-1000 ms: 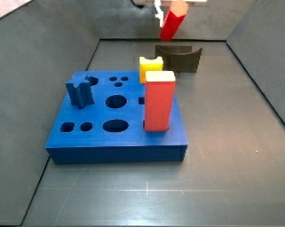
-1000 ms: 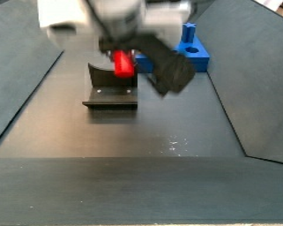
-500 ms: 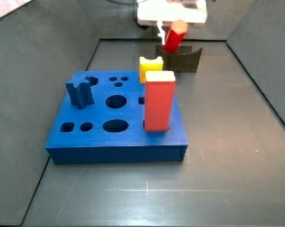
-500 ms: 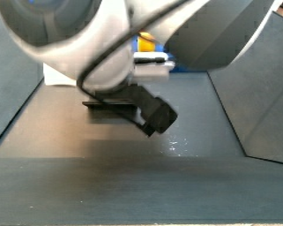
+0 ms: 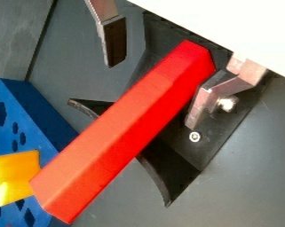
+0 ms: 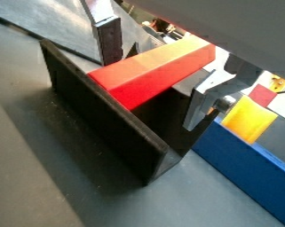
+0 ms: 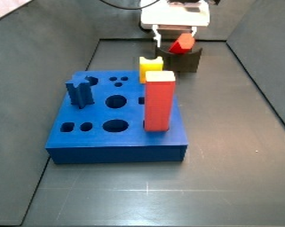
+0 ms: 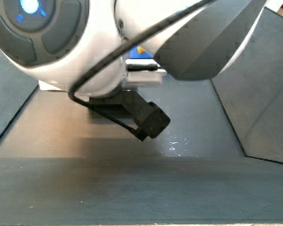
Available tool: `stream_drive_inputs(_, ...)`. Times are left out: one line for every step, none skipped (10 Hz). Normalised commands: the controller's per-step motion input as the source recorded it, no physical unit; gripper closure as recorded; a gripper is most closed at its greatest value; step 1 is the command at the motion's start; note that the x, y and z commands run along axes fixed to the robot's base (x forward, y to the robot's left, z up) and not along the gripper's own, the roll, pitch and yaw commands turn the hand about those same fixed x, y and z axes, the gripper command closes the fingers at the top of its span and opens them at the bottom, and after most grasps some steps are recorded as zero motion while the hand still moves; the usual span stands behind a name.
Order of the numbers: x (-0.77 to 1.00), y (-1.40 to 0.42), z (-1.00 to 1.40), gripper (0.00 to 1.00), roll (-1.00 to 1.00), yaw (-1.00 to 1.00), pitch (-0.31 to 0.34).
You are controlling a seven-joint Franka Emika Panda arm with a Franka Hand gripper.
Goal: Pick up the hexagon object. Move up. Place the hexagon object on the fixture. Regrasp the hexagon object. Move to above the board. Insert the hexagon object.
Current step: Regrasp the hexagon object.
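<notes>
Lowered since before, gripper (image 7: 179, 39) fingers (image 5: 113, 37) flank hexagon object (image 5: 127, 136) on fixture (image 6: 103, 110).

In both side views you see a dark grey floor (image 7: 145, 191) (image 8: 120, 190), matt with a soft, even sheen and faint straight seams crossing it, and a few pale specks (image 8: 175, 146) lying on it in a side view. Sloping dark grey walls (image 7: 26, 53) (image 8: 264, 97) rise from the floor's edges on either side, and a back wall (image 7: 109, 22) of the same colour closes the far end. In both wrist views you see the same dark floor (image 5: 265, 164) (image 6: 38, 173), evenly lit and without hard shadows.
</notes>
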Motion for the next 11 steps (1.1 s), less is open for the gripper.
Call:
stream_drive_inputs(0.00, 0.00, 1.00, 0.00, 0.08, -0.02, 0.008)
stream_drive_inputs(-0.01, 0.00, 1.00, 0.00, 0.08, -0.01, 0.016)
stream_drive_inputs(-0.02, 0.00, 1.00, 0.00, 0.08, 0.00, 0.025)
stream_drive_inputs(-0.02, 0.00, 1.00, 0.00, 0.08, 0.00, 0.043)
stream_drive_inputs(-0.03, 0.00, 1.00, 0.00, 0.07, 0.00, 0.056)
stream_drive_inputs(-0.03, 0.00, 0.85, 0.00, 0.05, 0.00, 0.064)
stream_drive_inputs(-0.03, 0.00, 0.76, 0.00, 0.04, -0.01, 0.065)
stream_drive_inputs(-0.02, 0.00, 0.55, 0.00, 0.04, -0.02, 0.068)
stream_drive_inputs(-0.02, 0.00, 0.40, 0.00, 0.04, -0.02, 0.068)
stream_drive_inputs(0.07, -1.00, 0.83, 0.00, 1.00, 0.03, 0.054)
stream_drive_inputs(0.07, -1.00, 0.74, 0.00, 1.00, 0.03, 0.052)
